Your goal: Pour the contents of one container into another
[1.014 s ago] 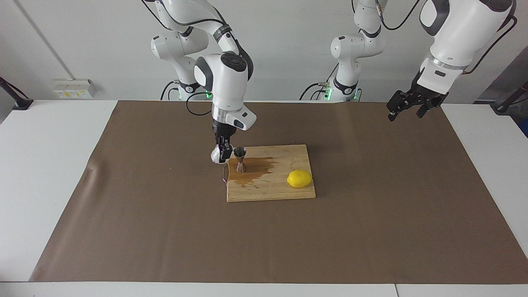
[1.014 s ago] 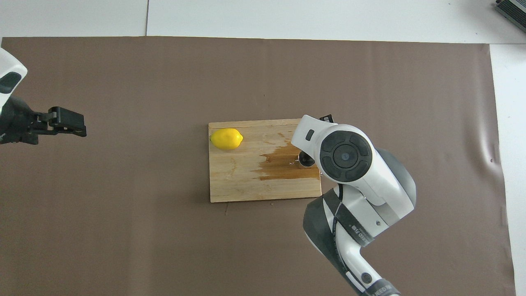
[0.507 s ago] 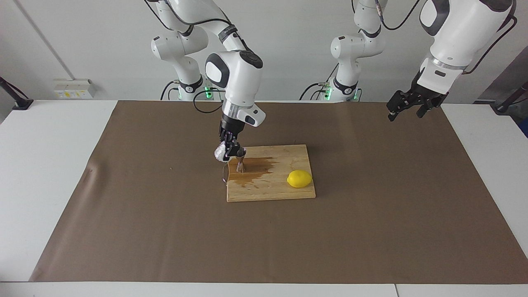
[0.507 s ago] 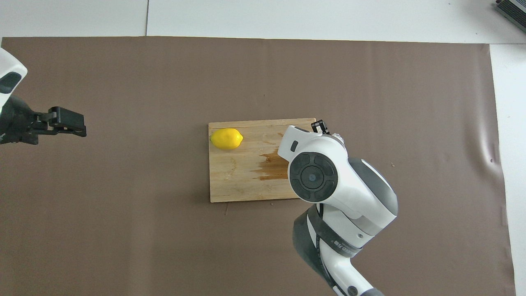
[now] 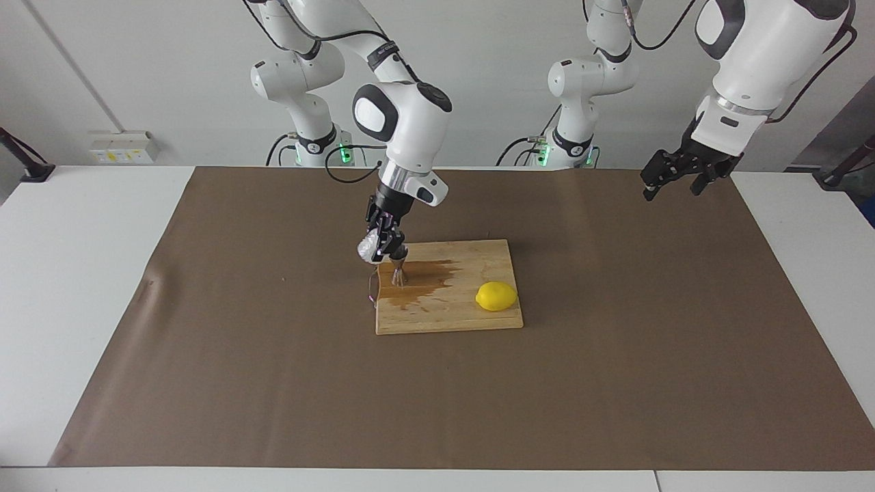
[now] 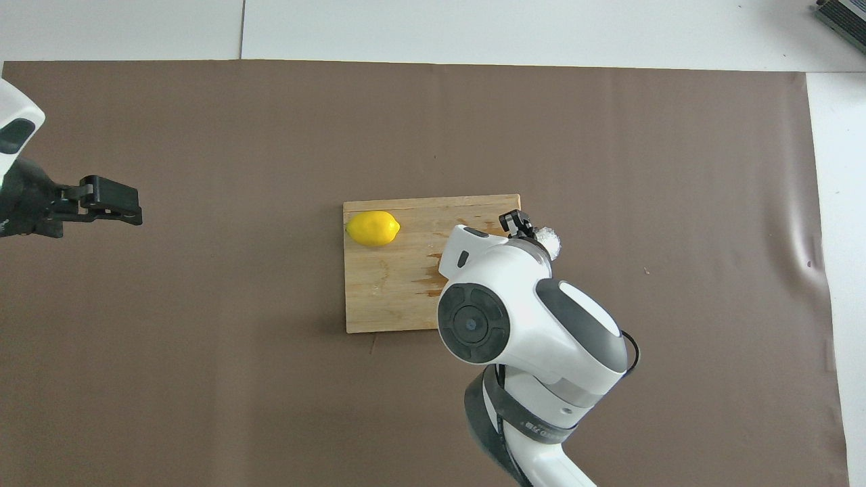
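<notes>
My right gripper (image 5: 380, 246) is shut on the clear textured glass tumbler (image 5: 368, 250) and holds it tilted in the air, its mouth toward the steel jigger (image 5: 399, 273). The jigger stands upright on the wooden cutting board (image 5: 451, 316), at the board's end toward the right arm. In the overhead view the tumbler (image 6: 549, 241) shows just past the right gripper (image 6: 533, 230), and the arm hides the jigger. My left gripper (image 5: 673, 181) is open and empty, waiting in the air over the brown paper at the left arm's end; it also shows in the overhead view (image 6: 111, 201).
A dark wet patch (image 5: 427, 279) spreads over the board beside the jigger. A yellow lemon (image 5: 496, 296) lies on the board's end toward the left arm, also seen from overhead (image 6: 372, 228). Brown paper (image 5: 273, 383) covers the table.
My right wrist has swung and tilted the tumbler further, moving its mouth up against the jigger's top. The left arm, jigger and lemon have not moved.
</notes>
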`<move>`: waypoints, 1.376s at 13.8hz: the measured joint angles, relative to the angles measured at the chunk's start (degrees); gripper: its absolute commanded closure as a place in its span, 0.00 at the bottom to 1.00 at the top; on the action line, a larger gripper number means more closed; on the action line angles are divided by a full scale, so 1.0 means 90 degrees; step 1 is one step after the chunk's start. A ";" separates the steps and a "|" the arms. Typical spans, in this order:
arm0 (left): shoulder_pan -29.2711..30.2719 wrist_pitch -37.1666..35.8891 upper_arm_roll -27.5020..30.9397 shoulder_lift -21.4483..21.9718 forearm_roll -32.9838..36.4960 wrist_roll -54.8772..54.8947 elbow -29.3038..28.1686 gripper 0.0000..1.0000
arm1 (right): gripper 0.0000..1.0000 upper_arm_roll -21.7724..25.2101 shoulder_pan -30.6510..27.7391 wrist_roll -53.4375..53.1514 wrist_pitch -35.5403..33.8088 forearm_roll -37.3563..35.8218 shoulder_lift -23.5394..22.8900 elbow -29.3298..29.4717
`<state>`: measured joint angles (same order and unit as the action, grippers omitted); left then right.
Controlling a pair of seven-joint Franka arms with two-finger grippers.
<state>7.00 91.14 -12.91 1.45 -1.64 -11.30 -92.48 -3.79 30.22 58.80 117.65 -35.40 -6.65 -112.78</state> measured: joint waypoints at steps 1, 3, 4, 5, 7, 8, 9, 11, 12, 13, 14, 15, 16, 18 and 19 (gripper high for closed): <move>0.0000 0.0000 0.0000 0.0000 0.0000 0.0000 0.0000 0.00 | 1.00 0.0000 0.0027 -0.0052 -0.0004 -0.0091 0.0000 -0.0018; 0.0000 0.0000 0.0000 0.0000 0.0000 0.0000 0.0000 0.00 | 1.00 0.0008 0.0024 -0.0060 -0.0004 -0.0176 0.0000 -0.0056; 0.0000 0.0000 0.0000 0.0000 0.0000 0.0000 0.0000 0.00 | 1.00 0.0013 0.0022 -0.0061 -0.0003 -0.0230 -0.0001 -0.0076; 0.0000 0.0000 0.0000 0.0000 0.0000 0.0000 0.0000 0.00 | 1.00 0.0014 0.0022 -0.0061 -0.0003 -0.0244 0.0000 -0.0087; 0.0000 0.0000 0.0000 0.0000 0.0000 0.0000 0.0000 0.00 | 1.00 0.0014 0.0022 -0.0061 -0.0002 -0.0251 0.0000 -0.0097; 0.0000 0.0000 0.0000 0.0000 0.0000 0.0000 0.0000 0.00 | 1.00 0.0014 0.0022 -0.0061 -0.0002 -0.0253 0.0000 -0.0100; 0.0000 0.0000 0.0000 0.0000 0.0000 0.0000 0.0000 0.00 | 1.00 0.0014 0.0022 -0.0061 -0.0003 -0.0257 0.0000 -0.0102; 0.0000 0.0000 0.0000 0.0000 0.0000 0.0000 0.0000 0.00 | 1.00 0.0011 0.0039 -0.0128 -0.0074 -0.0292 0.0008 -0.0098; 0.0000 0.0000 0.0000 0.0000 0.0000 0.0000 0.0000 0.00 | 1.00 0.0007 0.0056 -0.0238 -0.0112 -0.0345 0.0015 -0.0097; 0.0000 0.0000 0.0000 0.0000 0.0000 0.0000 0.0000 0.00 | 1.00 0.0007 0.0072 -0.0306 -0.0133 -0.0360 0.0018 -0.0090; 0.0000 0.0000 0.0000 0.0000 0.0000 0.0000 0.0000 0.00 | 1.00 0.0007 0.0081 -0.0369 -0.0146 -0.0360 0.0018 -0.0072; 0.0000 0.0000 0.0000 0.0000 0.0000 0.0000 0.0000 0.00 | 1.00 0.0010 0.0081 -0.0418 -0.0156 -0.0349 0.0018 -0.0050; 0.0000 0.0000 0.0000 0.0000 0.0000 0.0000 0.0000 0.00 | 1.00 0.0020 0.0073 -0.0460 -0.0165 -0.0305 0.0018 -0.0026; 0.0000 0.0000 0.0000 0.0000 0.0000 0.0000 0.0000 0.00 | 1.00 0.0049 0.0032 -0.0468 -0.0177 -0.0008 0.0018 0.0021; 0.0000 0.0000 0.0000 0.0000 0.0000 0.0000 0.0000 0.00 | 1.00 0.0062 -0.0007 -0.0468 -0.0180 0.0211 0.0018 0.0047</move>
<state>7.00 91.14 -12.91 1.45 -1.64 -11.30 -92.48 -3.23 30.15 54.58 116.04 -33.50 -6.48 -112.36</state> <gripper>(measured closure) 0.000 0.498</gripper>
